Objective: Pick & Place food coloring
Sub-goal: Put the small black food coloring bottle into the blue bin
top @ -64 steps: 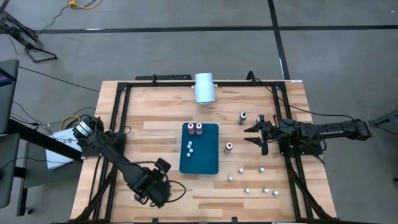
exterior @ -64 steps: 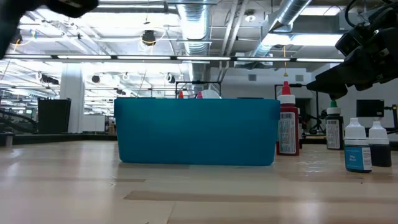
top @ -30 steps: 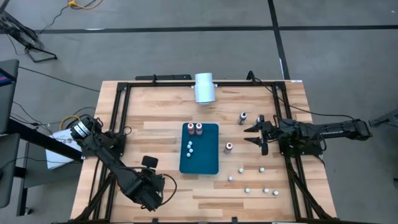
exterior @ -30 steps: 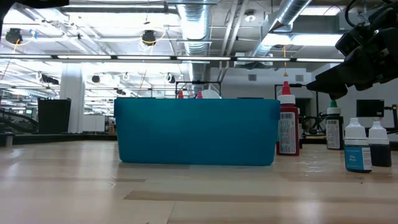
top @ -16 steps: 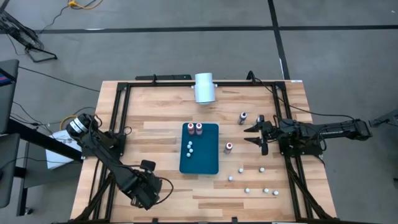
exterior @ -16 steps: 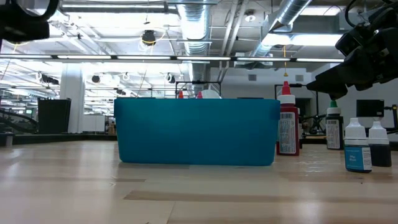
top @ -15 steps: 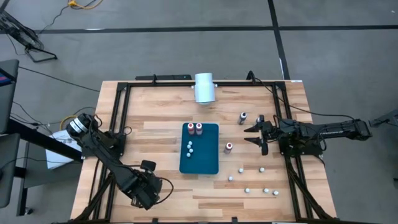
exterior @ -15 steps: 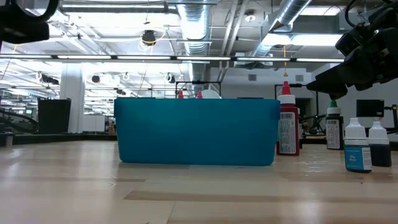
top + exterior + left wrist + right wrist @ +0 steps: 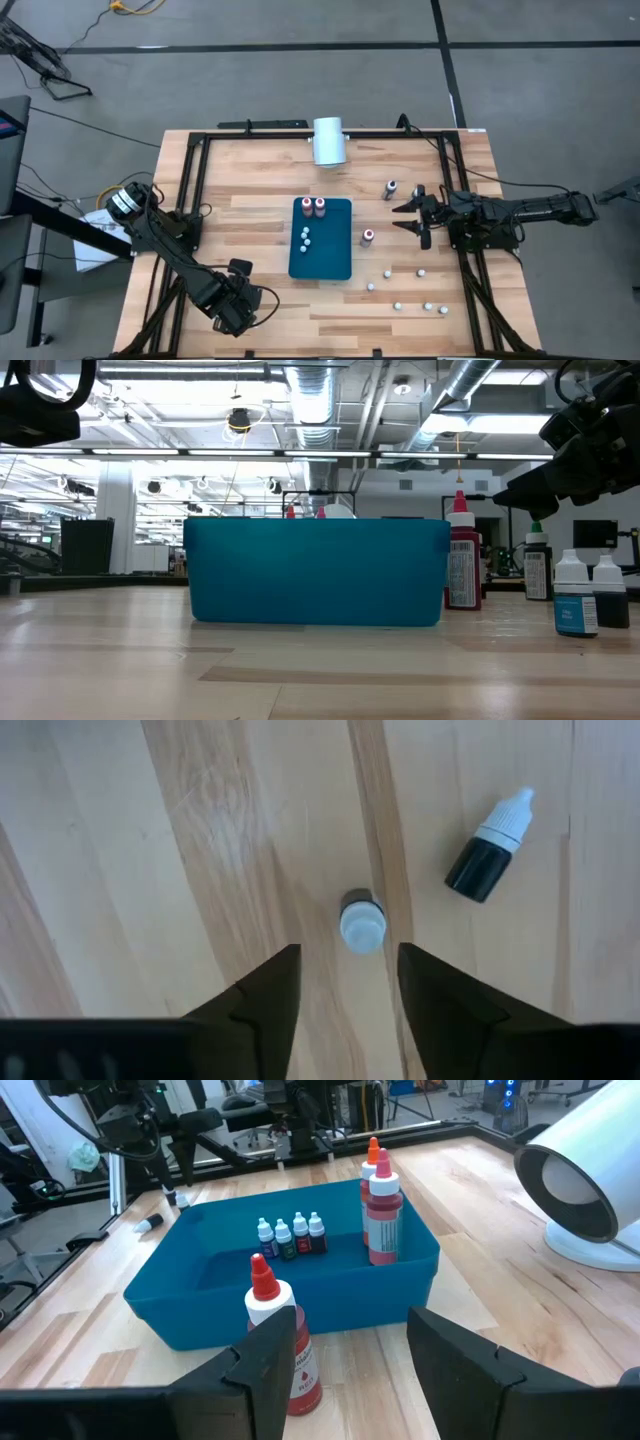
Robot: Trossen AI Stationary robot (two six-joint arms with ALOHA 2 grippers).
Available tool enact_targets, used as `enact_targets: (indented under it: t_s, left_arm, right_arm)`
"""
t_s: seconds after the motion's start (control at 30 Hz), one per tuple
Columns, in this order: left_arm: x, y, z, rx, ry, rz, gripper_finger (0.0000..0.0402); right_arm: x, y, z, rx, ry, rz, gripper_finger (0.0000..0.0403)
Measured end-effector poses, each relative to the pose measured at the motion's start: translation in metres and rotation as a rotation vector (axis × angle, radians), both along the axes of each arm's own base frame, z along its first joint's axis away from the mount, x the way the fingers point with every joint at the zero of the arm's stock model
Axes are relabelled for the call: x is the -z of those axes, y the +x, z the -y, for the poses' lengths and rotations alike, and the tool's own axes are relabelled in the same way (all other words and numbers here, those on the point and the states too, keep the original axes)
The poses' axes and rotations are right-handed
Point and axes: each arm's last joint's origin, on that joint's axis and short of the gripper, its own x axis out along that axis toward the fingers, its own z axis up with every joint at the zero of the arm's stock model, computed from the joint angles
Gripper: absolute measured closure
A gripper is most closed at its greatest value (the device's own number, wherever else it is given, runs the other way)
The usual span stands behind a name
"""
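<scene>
Since two seconds ago the left arm has swung back toward the desk's near left corner, while the right arm has not moved. Food coloring: a small upright bottle now stands just ahead of the left hand, centred on the gap between its parted, empty fingers, with a dark bottle lying on its side nearby. Other bottles sit in the teal bin at mid-desk or are scattered to its right. The right hand waits open and empty beside a red-capped bottle. Done well, the pickup means descending straight, keeping the cap centred, and closing low on the body so it does not tip.
</scene>
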Motion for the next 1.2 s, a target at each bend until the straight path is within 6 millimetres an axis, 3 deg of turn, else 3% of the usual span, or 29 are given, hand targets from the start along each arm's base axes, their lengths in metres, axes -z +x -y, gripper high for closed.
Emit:
enact_targets:
  t_s: [0.23,0.6,1.2]
  left_arm:
    - [0.009,0.000,0.000,0.019,-0.017,0.019,0.0223]
    - [0.019,0.000,0.000,0.020,-0.049,0.051,0.0238]
    - [0.019,0.000,0.000,0.007,-0.049,0.050,0.0352]
  right_arm:
    - [0.000,0.000,0.000,0.000,0.000,0.000,0.0219]
    - [0.000,0.000,0.000,0.000,0.000,0.000,0.0219]
    - [0.000,0.000,0.000,0.000,0.000,0.000,0.0219]
